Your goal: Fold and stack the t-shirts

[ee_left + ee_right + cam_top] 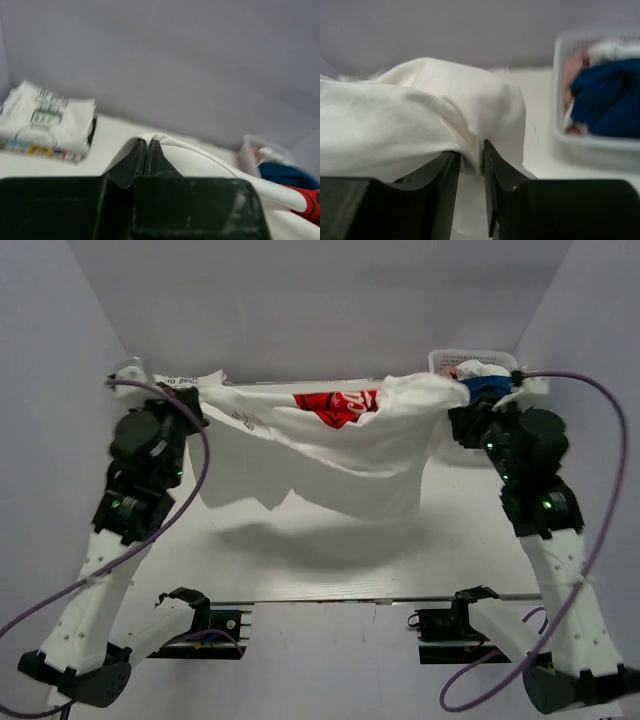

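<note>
Far-left corner of the bench (pixel 330 555): a folded shirt (pixel 50 117) with dark print lies flat, apparently the start of the stack.

Left gripper (pixel 147 146): jaws pressed together on one top edge of the white shirt (pixel 340 465), near the far-left corner.

Middle: the white shirt hangs stretched between the two arms along the far edge, lifted off the bench; red print (pixel 335 405) faces up near the top; lower hem sags unevenly, one side drooping more than the other.

Right gripper (pixel 471 157): jaws nipped on a bunched fold of the same shirt, near the far-right corner.

Risks: the right-hand hold looks like a gathered wad, not a clean edge; more tension could slip the cloth out and drop that side; laying it down with the sag uneven would likely crease or twist the shirt and spoil the fold.

Far-right corner: a basket (pixel 560 75) holds a blue shirt (pixel 605 100) and other cloth, just beside the right gripper; a wide swing there could snag its rim. The folded shirt sits close behind the left gripper and could be dragged by the hanging cloth.
</note>
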